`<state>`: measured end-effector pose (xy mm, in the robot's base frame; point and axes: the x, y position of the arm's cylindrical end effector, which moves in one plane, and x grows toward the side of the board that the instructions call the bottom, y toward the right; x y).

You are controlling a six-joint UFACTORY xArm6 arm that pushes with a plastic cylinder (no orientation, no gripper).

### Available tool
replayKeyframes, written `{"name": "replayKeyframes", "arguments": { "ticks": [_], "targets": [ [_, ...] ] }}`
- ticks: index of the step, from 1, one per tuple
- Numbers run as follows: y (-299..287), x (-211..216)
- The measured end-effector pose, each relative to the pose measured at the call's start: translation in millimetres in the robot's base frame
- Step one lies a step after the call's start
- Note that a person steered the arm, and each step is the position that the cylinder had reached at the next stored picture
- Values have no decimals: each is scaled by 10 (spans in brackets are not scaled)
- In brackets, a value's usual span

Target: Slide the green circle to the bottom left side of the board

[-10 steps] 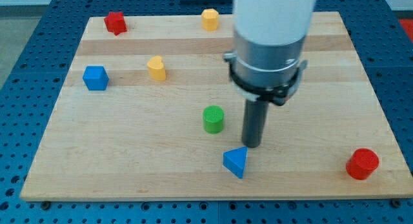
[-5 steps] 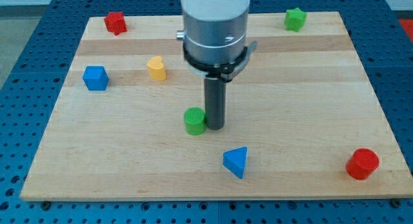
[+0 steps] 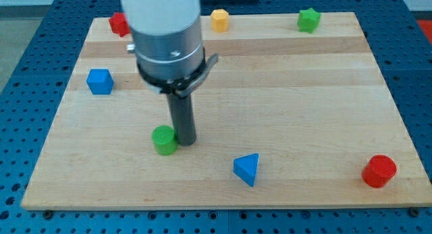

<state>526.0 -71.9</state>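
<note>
While the red cylinder (image 3: 379, 171) and blue triangle (image 3: 247, 168) sit nearest the view's bottom, I have my tip (image 3: 184, 140) touching the green circle's (image 3: 164, 139) right side, left of centre. It is a bare rod, holding nothing. Farther up sit a blue cube (image 3: 99, 81) and green block (image 3: 308, 19).

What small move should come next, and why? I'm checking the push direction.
Probably keep pushing toward the view's bottom left: my tip sits against the right side of the green circle, which lies short of the board's bottom left corner.

Upright rod, my tip (image 3: 185, 140) on board
</note>
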Motion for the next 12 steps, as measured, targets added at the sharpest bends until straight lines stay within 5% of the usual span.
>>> {"name": "replayKeyframes", "arguments": {
  "ticks": [5,12],
  "targets": [
    [-450,-132],
    [-1222,361]
  ]
}}
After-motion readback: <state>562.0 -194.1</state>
